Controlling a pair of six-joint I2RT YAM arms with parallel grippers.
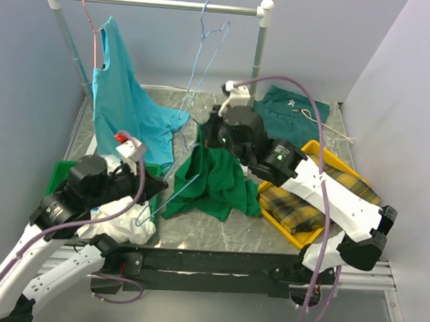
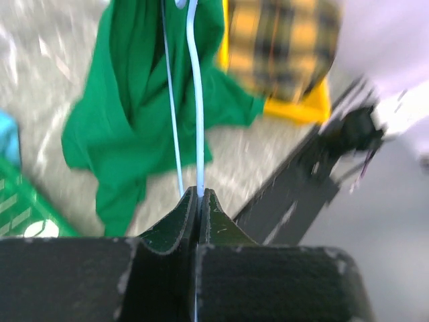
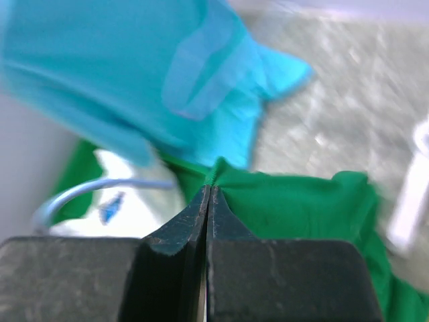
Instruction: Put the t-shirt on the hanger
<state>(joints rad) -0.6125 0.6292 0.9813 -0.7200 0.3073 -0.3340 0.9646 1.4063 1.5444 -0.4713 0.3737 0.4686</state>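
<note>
The green t-shirt (image 1: 217,179) lies crumpled mid-table, with one part lifted to a peak. My right gripper (image 1: 207,130) is shut on that peak; the right wrist view shows the jaws (image 3: 210,188) pinching a fold of the green cloth (image 3: 301,208). My left gripper (image 1: 155,192) is shut on the light-blue wire hanger (image 1: 178,191), which slants from the gripper up toward the t-shirt. In the left wrist view the wire (image 2: 196,100) runs out from the closed jaws (image 2: 199,191) over the t-shirt (image 2: 134,114). The hanger's curved end shows in the right wrist view (image 3: 87,191).
A rack at the back holds a second light-blue hanger (image 1: 207,51) and a pink hanger (image 1: 92,22) carrying a turquoise shirt (image 1: 123,104). A dark teal garment (image 1: 291,114) lies back right. A yellow bin (image 1: 314,149) holds plaid cloth. A green bin (image 1: 61,173) and white cloth (image 1: 119,228) sit at left.
</note>
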